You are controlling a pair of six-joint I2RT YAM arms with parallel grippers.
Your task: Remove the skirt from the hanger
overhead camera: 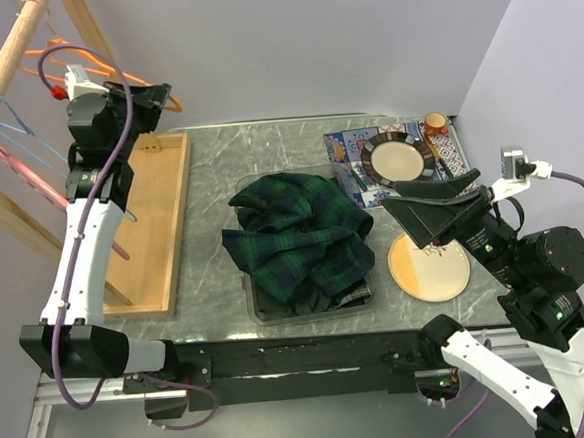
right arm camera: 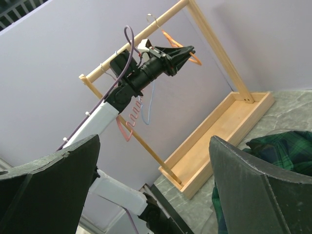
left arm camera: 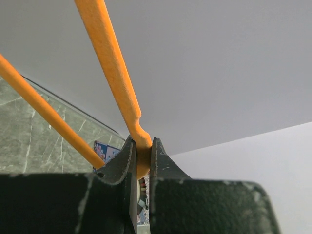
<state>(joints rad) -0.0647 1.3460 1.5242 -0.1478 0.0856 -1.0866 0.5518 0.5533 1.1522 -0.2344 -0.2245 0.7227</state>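
Note:
The green and navy plaid skirt (overhead camera: 299, 241) lies crumpled in a clear plastic tray (overhead camera: 261, 311) at the table's middle, off the hanger; it also shows in the right wrist view (right arm camera: 280, 148). The orange hanger (overhead camera: 111, 73) hangs bare on the wooden rack rail (overhead camera: 6, 69). My left gripper (overhead camera: 163, 96) is raised at the rack and shut on the hanger's end (left arm camera: 142, 151). My right gripper (overhead camera: 434, 209) is open and empty, held above the table to the right of the skirt.
The wooden rack's tray base (overhead camera: 157, 223) stands at the left, with a blue hanger (overhead camera: 10, 123) and a pink hanger (overhead camera: 28, 172) on the rail. A dark-rimmed plate (overhead camera: 396, 158) on a patterned mat, an orange cup (overhead camera: 434, 123) and a cream-and-orange plate (overhead camera: 431, 266) sit at the right.

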